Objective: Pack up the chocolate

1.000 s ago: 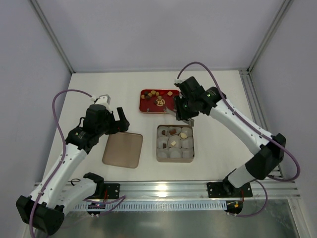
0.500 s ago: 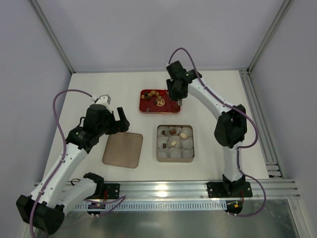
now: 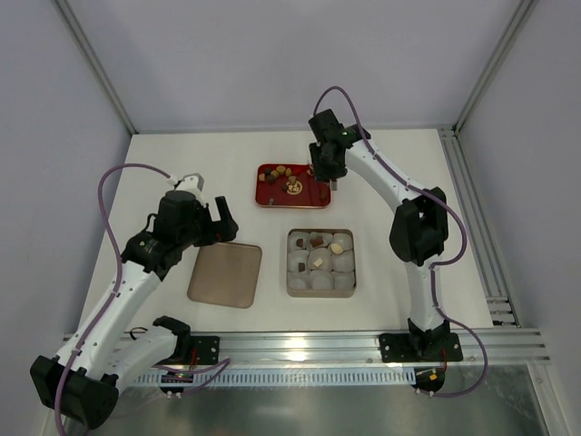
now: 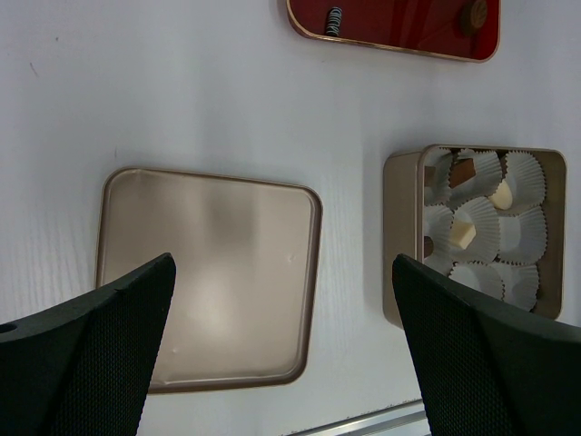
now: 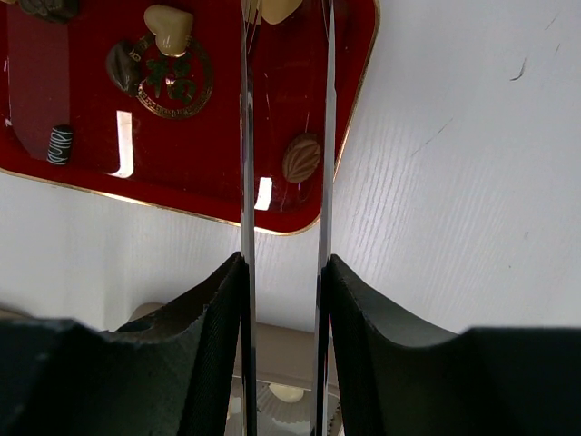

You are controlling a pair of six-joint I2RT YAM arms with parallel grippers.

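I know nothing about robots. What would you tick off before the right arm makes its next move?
1. The right gripper is over the red tray: ok.
2. A cream piece sits below its jaws: ok. The jaws are apart; no contact yet.
3. Empty cups remain in the box: ok, several.
4. The lid is off the box: ok, flat beside it.
5. The left gripper is clear of the box: ok, open above the lid.
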